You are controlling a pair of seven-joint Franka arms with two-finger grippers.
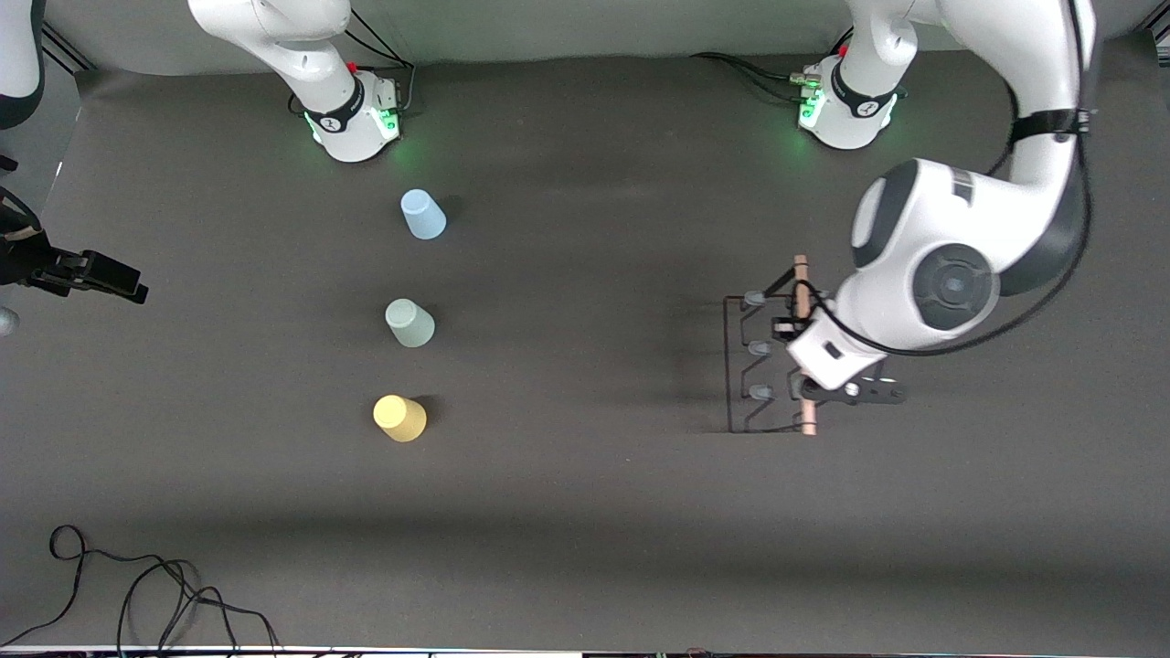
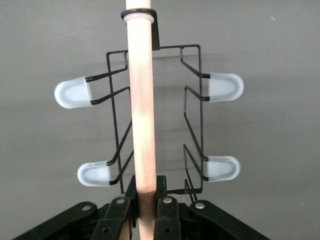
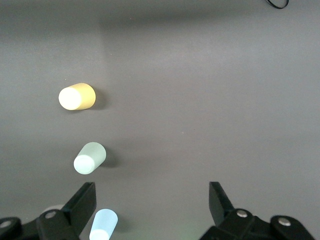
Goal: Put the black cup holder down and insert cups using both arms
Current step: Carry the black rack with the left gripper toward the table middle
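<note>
My left gripper (image 1: 806,376) is shut on the wooden rod handle (image 2: 142,110) of the black cup holder (image 1: 745,366), toward the left arm's end of the table. In the left wrist view its jaws (image 2: 146,189) clamp the rod, with four pale-tipped pegs showing. I cannot tell whether the rack touches the table. Three cups stand mouth-down in a row: light blue (image 1: 423,215) farthest from the front camera, grey-green (image 1: 409,323) in the middle, yellow (image 1: 399,418) nearest. My right gripper (image 3: 152,192) is open, empty and high over the table beside the cups: light blue (image 3: 104,225), grey-green (image 3: 90,157), yellow (image 3: 76,96).
The two green-lit arm bases (image 1: 356,123) (image 1: 841,110) stand along the table's back edge. Loose black cables (image 1: 137,585) lie near the front edge at the right arm's end. A black part (image 1: 91,272) shows at the view's edge by the right arm's end.
</note>
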